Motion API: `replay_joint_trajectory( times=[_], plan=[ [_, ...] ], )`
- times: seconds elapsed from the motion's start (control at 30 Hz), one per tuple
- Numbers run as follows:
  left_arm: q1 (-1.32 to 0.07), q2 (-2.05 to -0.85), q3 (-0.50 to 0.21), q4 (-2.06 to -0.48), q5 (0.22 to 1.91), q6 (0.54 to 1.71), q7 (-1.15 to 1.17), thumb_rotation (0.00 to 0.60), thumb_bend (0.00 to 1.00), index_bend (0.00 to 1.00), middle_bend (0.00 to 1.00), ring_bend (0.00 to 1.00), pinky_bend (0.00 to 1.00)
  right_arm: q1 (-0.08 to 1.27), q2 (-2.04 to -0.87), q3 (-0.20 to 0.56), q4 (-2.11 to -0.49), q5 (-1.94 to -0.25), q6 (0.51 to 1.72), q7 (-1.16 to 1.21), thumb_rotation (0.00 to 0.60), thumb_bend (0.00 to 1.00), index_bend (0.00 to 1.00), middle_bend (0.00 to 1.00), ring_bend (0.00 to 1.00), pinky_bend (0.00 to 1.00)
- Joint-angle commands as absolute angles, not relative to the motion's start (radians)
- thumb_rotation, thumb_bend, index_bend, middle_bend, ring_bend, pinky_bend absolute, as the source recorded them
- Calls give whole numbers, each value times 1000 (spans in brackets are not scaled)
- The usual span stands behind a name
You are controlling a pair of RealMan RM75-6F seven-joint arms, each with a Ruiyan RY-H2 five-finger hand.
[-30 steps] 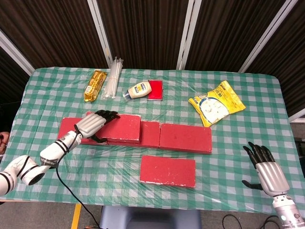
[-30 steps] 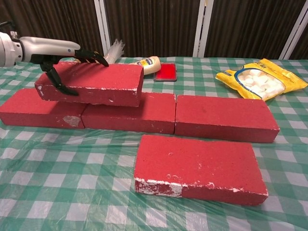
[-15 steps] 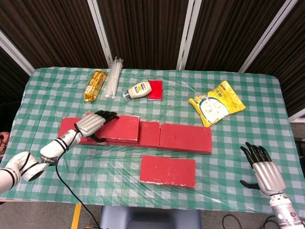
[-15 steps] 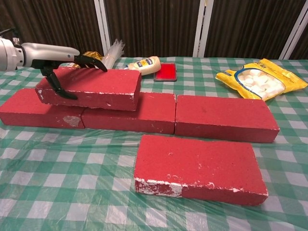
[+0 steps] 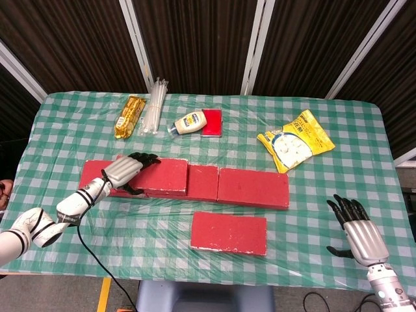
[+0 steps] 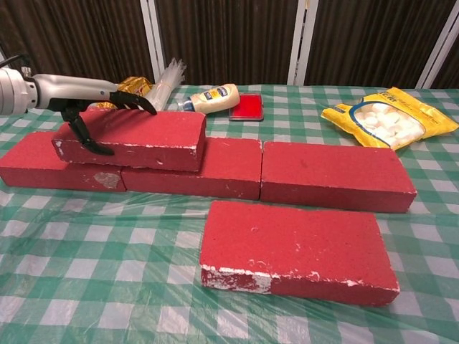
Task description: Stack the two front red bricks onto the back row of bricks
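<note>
Bricks are half stacked: the left robot hand (image 6: 93, 115) still grips the first front brick (image 6: 133, 140), now settled lower and flatter across the back row (image 6: 337, 175) than a moment ago. Next, I reckon, it lets go. The second front brick (image 6: 297, 251) lies untouched on the surface (image 6: 107, 287), just before that row. The right robot hand (image 5: 357, 227) waits with fingers spread, holding nothing.
</note>
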State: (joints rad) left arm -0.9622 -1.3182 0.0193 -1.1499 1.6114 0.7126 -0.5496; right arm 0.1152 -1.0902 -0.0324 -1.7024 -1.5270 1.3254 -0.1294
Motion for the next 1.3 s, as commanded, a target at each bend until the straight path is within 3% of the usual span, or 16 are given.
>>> replay_joint_trajectory(
  times=[0.03,0.23,0.4,0.57,0.83,1.03,1.3],
  plan=[
    [-963,-1320,23,-1148,1608,711,-552,600,392,266,576,515,452,115,-1091,-33,-1703,-1528,1326,-130,600,167,0,0,0,0],
    [-966,-1318,32,-1152,1604,706,-566,600,392,245,468,394,394,115,-1091,-33,-1705,-1526,1325,-134,600,167,0,0,0,0],
    [-970,-1317,38,-1152,1607,708,-576,600,390,224,352,224,261,116,-1092,-35,-1708,-1524,1321,-140,600,167,0,0,0,0],
    [-970,-1322,39,-1146,1604,716,-581,600,390,130,235,111,173,117,-1092,-34,-1709,-1521,1320,-142,600,168,0,0,0,0],
    [-977,-1324,50,-1147,1613,717,-588,600,391,88,162,37,117,116,-1090,-34,-1711,-1519,1321,-143,600,167,0,0,0,0],
    [-980,-1330,51,-1139,1604,709,-588,600,389,1,2,0,53,116,-1089,-34,-1714,-1516,1320,-144,600,168,0,0,0,0],
    [-979,-1335,53,-1136,1601,715,-582,600,390,0,0,0,16,116,-1088,-34,-1715,-1515,1321,-143,600,167,0,0,0,0]
  ],
)
